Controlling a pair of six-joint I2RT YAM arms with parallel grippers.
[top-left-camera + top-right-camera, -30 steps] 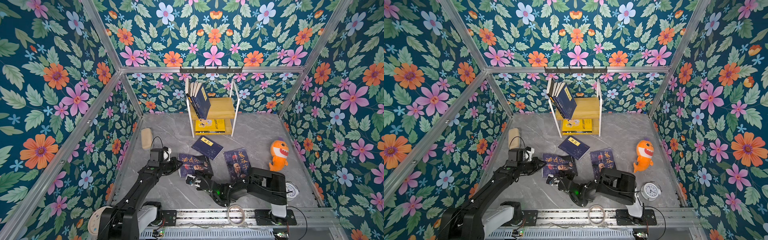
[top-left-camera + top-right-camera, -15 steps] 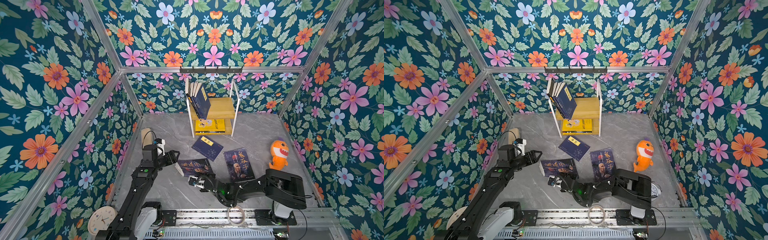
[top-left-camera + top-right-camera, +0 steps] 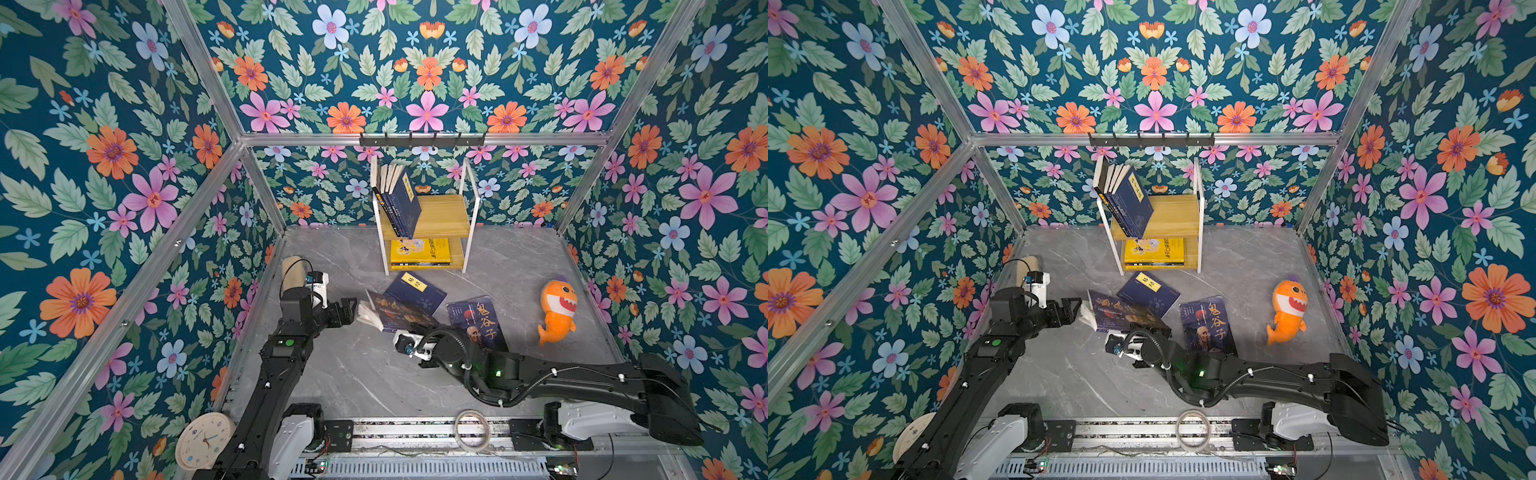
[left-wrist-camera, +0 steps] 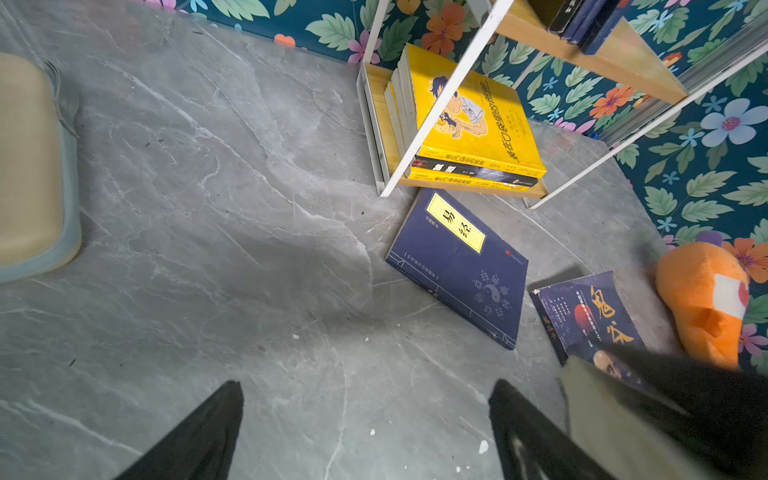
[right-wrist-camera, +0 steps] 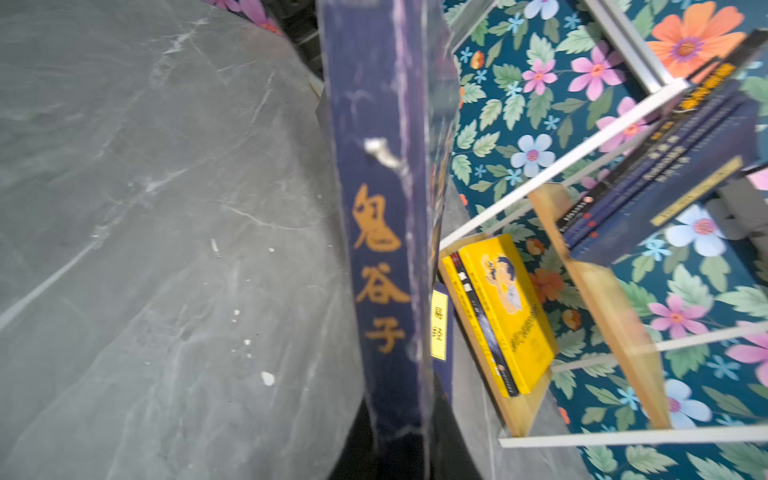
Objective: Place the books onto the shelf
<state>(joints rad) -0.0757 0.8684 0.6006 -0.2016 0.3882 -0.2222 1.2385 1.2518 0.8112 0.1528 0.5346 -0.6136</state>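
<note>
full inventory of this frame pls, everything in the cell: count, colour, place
floor: 1, grey marbled; base
walls: 3, teal floral; left, back, right
shelf: 1, yellowish boards, white frame; back centre
hook rail: 1, black; above shelf
upper-tier books: several, mostly navy; leaning, top board
lower-tier books: at least 3, yellow and dark; stacked, bottom board
navy book: 1, yellow label; flat before shelf
portrait book: 1, dark blue; flat, right of centre
held book: 1, dark; raised, tilted
shark plush: 1, orange; right
pad: 1, beige; left edge
clock: 1, cream; front left, off floor
tape ring: 1, pale; front centre
left gripper: 1, black; open, beside held book's pages
right gripper: 1, black; shut on held book
</note>
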